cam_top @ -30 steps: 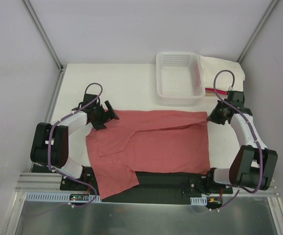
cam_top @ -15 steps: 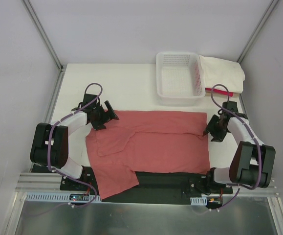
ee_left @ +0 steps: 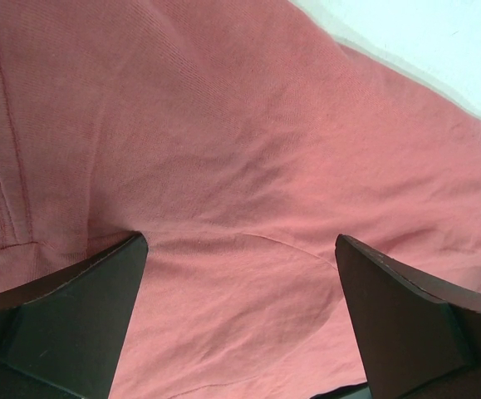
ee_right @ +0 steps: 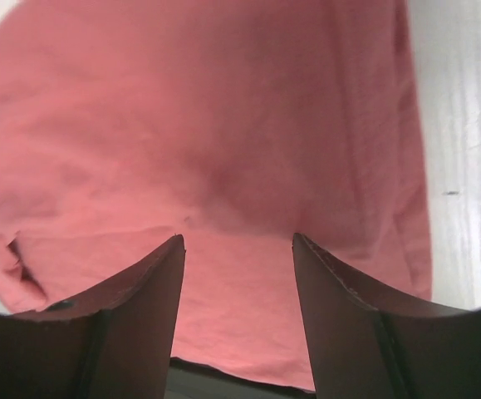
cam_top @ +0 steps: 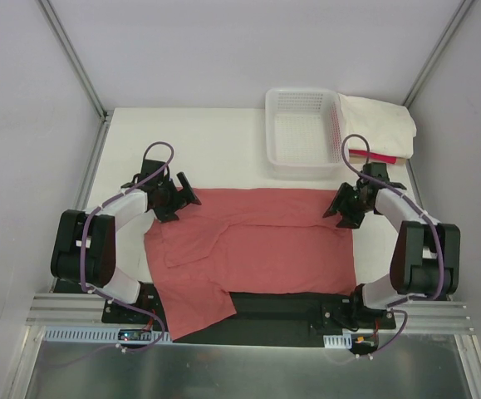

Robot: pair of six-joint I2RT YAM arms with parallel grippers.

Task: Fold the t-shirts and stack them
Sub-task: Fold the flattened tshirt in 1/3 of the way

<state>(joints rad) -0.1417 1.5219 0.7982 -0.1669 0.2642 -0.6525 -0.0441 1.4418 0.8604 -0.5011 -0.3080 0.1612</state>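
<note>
A dusty salmon-red t-shirt (cam_top: 257, 241) lies spread across the table, its upper edge folded down and one sleeve hanging toward the near left. My left gripper (cam_top: 184, 193) hovers open over the shirt's upper left corner; in the left wrist view its fingers (ee_left: 82, 307) stand wide apart over the cloth (ee_left: 223, 125). My right gripper (cam_top: 342, 208) is open above the upper right corner, and red cloth (ee_right: 223, 125) shows between its fingers (ee_right: 140, 291). A folded cream-white t-shirt (cam_top: 381, 125) lies at the back right on a pink-red one (cam_top: 381, 156).
A white lattice basket (cam_top: 270, 133) stands at the back, just beyond the shirt's right half. A black mat (cam_top: 282, 307) lies under the shirt's near edge. White table (cam_top: 207, 141) shows behind the shirt, and a strip (ee_right: 464, 166) shows to its right.
My right gripper opened and let go of the shirt's upper right corner, which settled flat. That gripper then moved left over the cloth. The left arm stayed put.
</note>
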